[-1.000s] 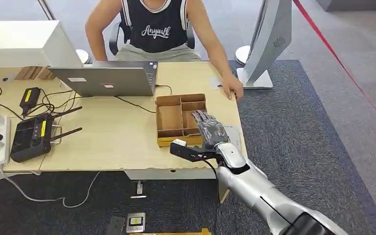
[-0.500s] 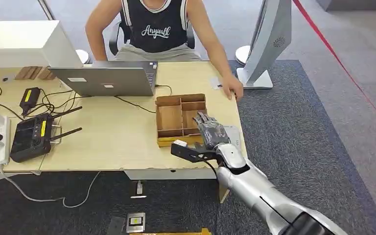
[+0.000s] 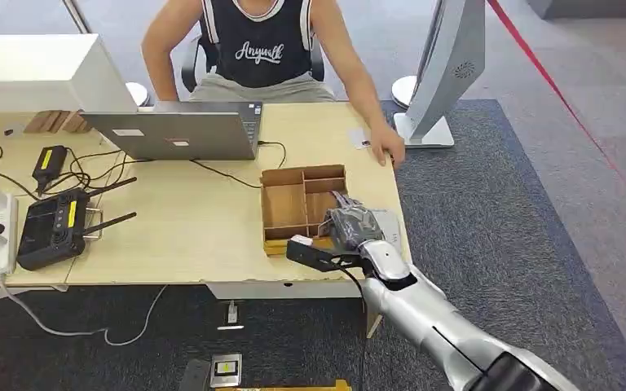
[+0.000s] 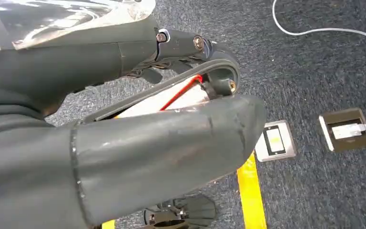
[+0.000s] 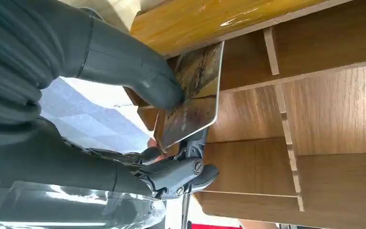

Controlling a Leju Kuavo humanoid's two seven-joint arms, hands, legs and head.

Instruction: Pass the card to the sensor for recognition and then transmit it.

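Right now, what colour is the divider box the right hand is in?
Brown cardboard box; clearest in the head view.

Laptop (image 3: 181, 130): I'm seeing it sitting open at the table's far side
Remote controller (image 3: 50, 228): lying near the left edge among cables
Person (image 3: 265, 49): sitting opposite me, one hand (image 3: 387, 148) resting on the table (image 3: 196, 220)

You have one card (image 5: 190, 107); one wooden tray (image 3: 293, 204); one laptop (image 3: 175, 134); one remote controller (image 3: 49, 228); one person (image 3: 261, 49).
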